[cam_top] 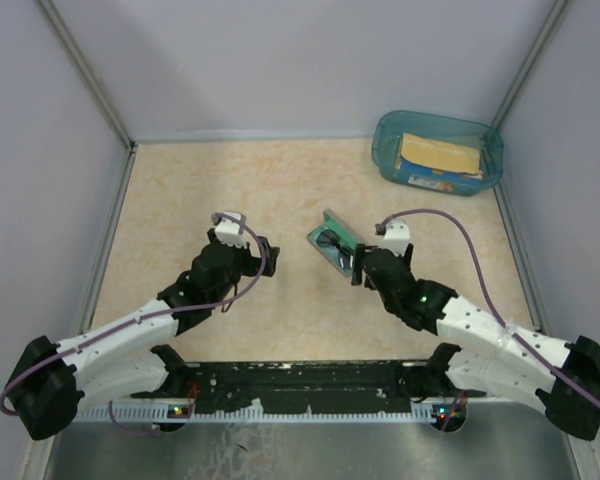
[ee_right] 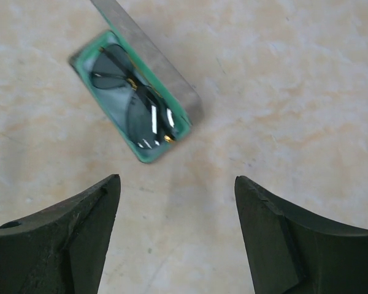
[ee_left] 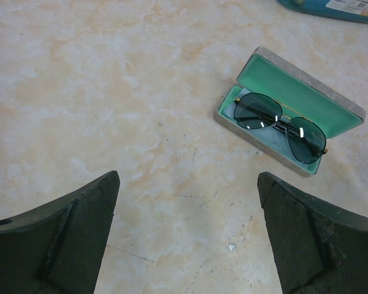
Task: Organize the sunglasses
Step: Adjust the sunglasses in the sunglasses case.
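Observation:
The sunglasses point(ee_left: 279, 125), folded, with dark lenses and a thin dark frame, lie inside an open grey case point(ee_left: 331, 98) with a green lining at the table's middle. They also show in the right wrist view point(ee_right: 134, 101) and faintly in the top view point(cam_top: 332, 243). My right gripper point(cam_top: 354, 266) is open and empty, just to the right of the case point(cam_top: 327, 232). My left gripper point(cam_top: 263, 255) is open and empty, to the left of the case, apart from it.
A teal plastic bin point(cam_top: 392, 130) holding a yellow and blue package point(cam_top: 439, 157) stands at the back right. Grey walls close the table on the left, back and right. A black rail point(cam_top: 300, 378) runs along the near edge.

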Controlling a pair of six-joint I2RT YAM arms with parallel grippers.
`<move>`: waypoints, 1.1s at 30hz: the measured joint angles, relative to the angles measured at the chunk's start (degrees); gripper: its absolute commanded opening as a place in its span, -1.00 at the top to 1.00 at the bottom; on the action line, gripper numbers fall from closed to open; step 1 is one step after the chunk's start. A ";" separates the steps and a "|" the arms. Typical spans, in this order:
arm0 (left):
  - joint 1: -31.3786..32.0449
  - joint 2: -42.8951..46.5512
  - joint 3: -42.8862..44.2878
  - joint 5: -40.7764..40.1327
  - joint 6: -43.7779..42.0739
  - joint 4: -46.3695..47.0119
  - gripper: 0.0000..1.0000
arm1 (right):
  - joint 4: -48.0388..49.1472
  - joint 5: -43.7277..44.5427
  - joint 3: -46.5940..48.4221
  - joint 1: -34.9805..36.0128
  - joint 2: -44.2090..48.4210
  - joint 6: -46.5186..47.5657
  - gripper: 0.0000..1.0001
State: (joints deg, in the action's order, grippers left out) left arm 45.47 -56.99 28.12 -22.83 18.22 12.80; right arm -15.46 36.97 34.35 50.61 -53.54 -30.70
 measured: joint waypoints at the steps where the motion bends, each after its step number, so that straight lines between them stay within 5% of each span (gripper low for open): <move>1: 0.00 0.00 0.00 0.39 -0.02 0.00 -1.00 | -1.64 -0.09 -0.90 -0.68 0.63 -0.55 -0.52; 9: 0.02 -0.02 0.02 2.89 0.02 0.00 -1.00 | -5.35 -2.84 -5.86 -7.52 0.87 -1.90 -0.57; 33: 0.02 1.18 0.02 3.41 0.00 0.48 -1.00 | 7.56 -9.07 -5.40 -13.73 -15.23 2.32 -0.60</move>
State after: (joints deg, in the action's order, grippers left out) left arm 45.50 -55.81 28.14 -19.42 18.22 13.28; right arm -7.90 27.90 28.95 36.88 -68.77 -28.38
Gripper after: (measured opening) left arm 0.998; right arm 0.799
